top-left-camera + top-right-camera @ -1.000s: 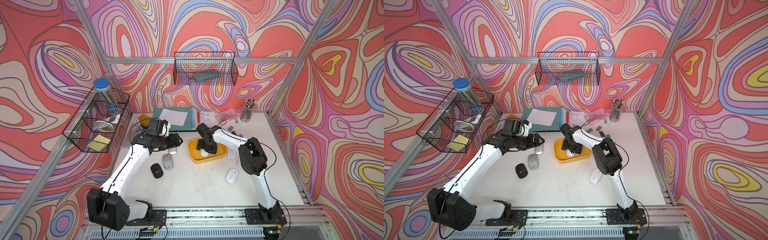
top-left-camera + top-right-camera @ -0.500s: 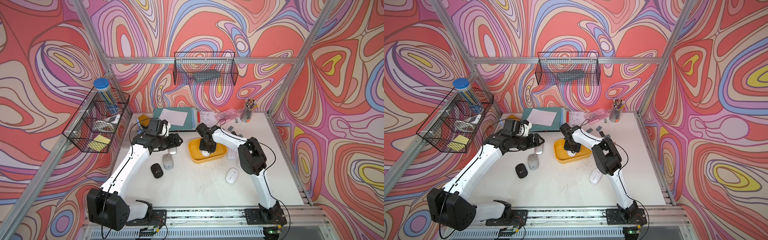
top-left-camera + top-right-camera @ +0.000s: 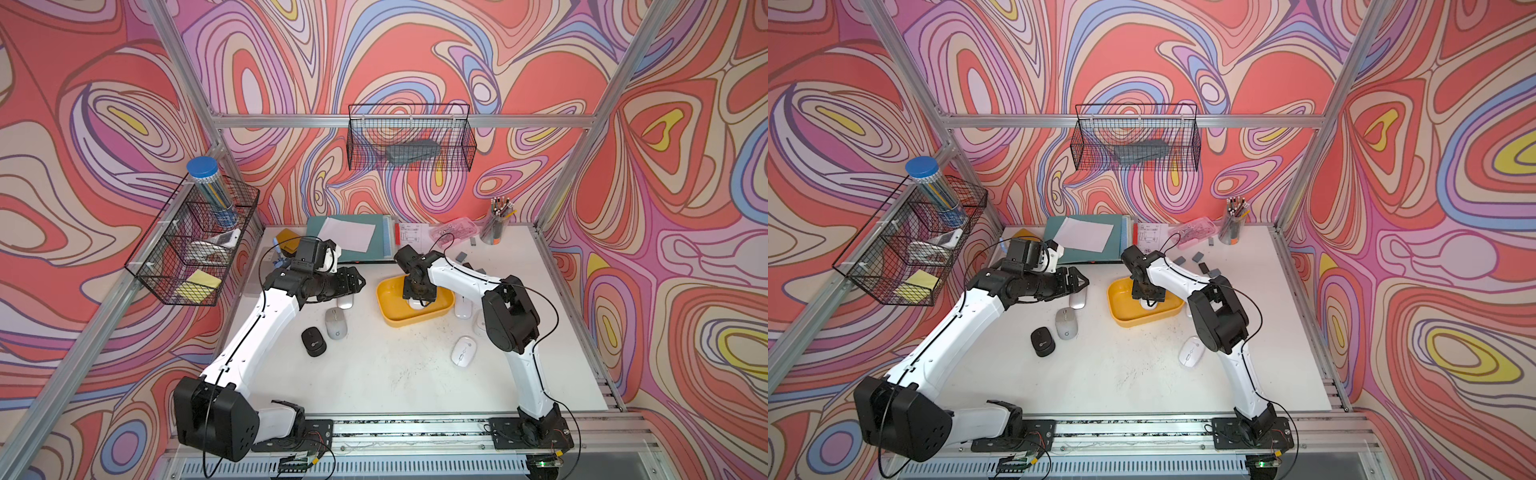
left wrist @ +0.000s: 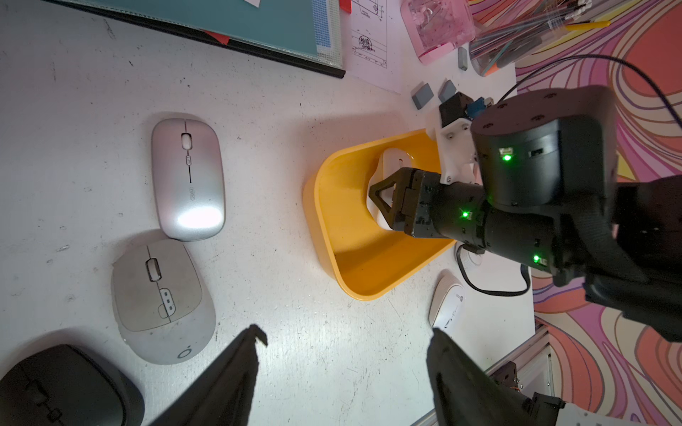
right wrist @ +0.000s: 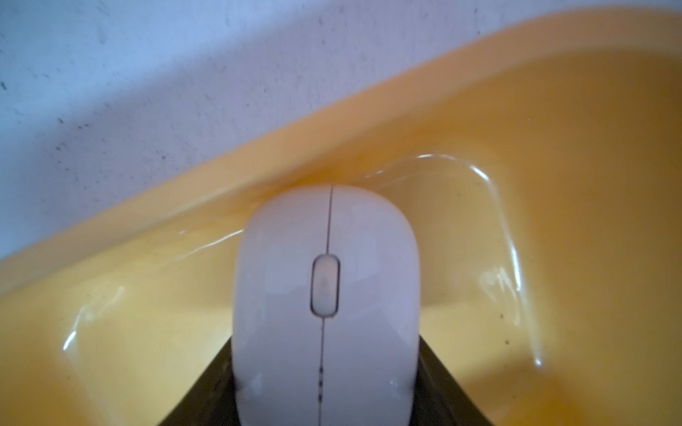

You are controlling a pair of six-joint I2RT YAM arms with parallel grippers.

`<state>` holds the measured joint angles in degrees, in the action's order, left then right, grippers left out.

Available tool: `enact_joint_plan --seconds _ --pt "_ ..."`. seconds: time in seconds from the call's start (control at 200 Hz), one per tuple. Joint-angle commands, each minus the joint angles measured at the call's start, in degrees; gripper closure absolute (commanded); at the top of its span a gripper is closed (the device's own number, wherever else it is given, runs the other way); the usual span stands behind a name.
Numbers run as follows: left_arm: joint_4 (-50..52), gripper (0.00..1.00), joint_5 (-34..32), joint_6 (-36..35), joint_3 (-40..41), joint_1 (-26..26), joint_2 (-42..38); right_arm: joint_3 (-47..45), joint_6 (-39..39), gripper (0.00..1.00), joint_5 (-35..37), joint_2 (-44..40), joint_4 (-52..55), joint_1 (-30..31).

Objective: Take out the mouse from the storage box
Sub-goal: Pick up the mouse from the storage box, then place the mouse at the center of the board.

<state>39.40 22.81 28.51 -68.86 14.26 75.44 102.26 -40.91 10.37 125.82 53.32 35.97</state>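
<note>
We see the right gripper [image 3: 418,296] down inside the yellow storage box [image 3: 385,300]. Its jaws press both sides of the white mouse [image 5: 324,295], which is inside the box. The left gripper [image 4: 345,350] hangs above the surface [image 4: 295,110] with jaws apart, holding nothing.

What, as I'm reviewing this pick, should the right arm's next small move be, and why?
Probably lift straight up: the right claw seems closed on the mouse, pressing both its sides, while the mouse sits low in the box, nose near its wall.
</note>
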Motion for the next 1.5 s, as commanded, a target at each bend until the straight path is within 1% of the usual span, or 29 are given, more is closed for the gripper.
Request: enact_joint_plan --seconds 0.0,0.27,0.376,0.456,0.566,0.711,0.846,0.971,1.142,1.392,1.497 --pt "-0.36 0.24 0.15 -0.12 0.2 0.06 -1.08 -0.09 1.53 0.62 2.97 -4.82 0.47 -0.1" --pt "-0.22 0.24 -0.37 -0.3 0.13 0.06 -1.18 1.0 2.32 0.62 4.92 -9.4 2.74 0.03" --pt "-0.12 0.24 -0.56 -0.3 0.13 0.06 -1.26 -0.23 1.56 0.62 4.97 -12.97 4.51 0.63" --pt "-0.11 0.24 -0.57 -0.35 0.12 0.06 -1.35 -3.34 0.94 0.62 3.92 -16.35 5.5 1.39" --pt "-0.38 0.24 -0.02 -0.31 0.22 0.06 -1.28 -10.59 0.5 0.62 3.67 -22.14 5.61 3.53" --pt "-0.35 0.25 0.2 -0.3 0.28 0.06 -0.78 -20.64 -2.03 0.62 0.49 -29.82 4.68 9.29" --pt "0.22 0.25 -1.48 -0.65 0.13 0.06 -0.47 -27.48 -5.82 0.61 -0.9 -33.18 4.2 15.13" --pt "0.45 0.24 -2.34 -0.91 0.13 0.06 -0.21 -33.88 -8.94 0.62 -2.47 -34.01 -0.56 18.15" --pt "0.81 0.24 -3.03 -1.18 0.04 0.06 0.06 -38.51 -9.4 0.63 -3.75 -32.08 -5.93 18.63" --pt "0.99 0.24 -3.41 -1.36 -0.03 0.06 0.42 -38.53 -8.34 0.63 -5.33 -26.37 -9.33 18.61" --pt "1.03 0.24 -3.22 -1.5 -0.13 0.06 0.45 -37.5 -7.59 0.6 -6.08 -24.64 -9.14 18.64"
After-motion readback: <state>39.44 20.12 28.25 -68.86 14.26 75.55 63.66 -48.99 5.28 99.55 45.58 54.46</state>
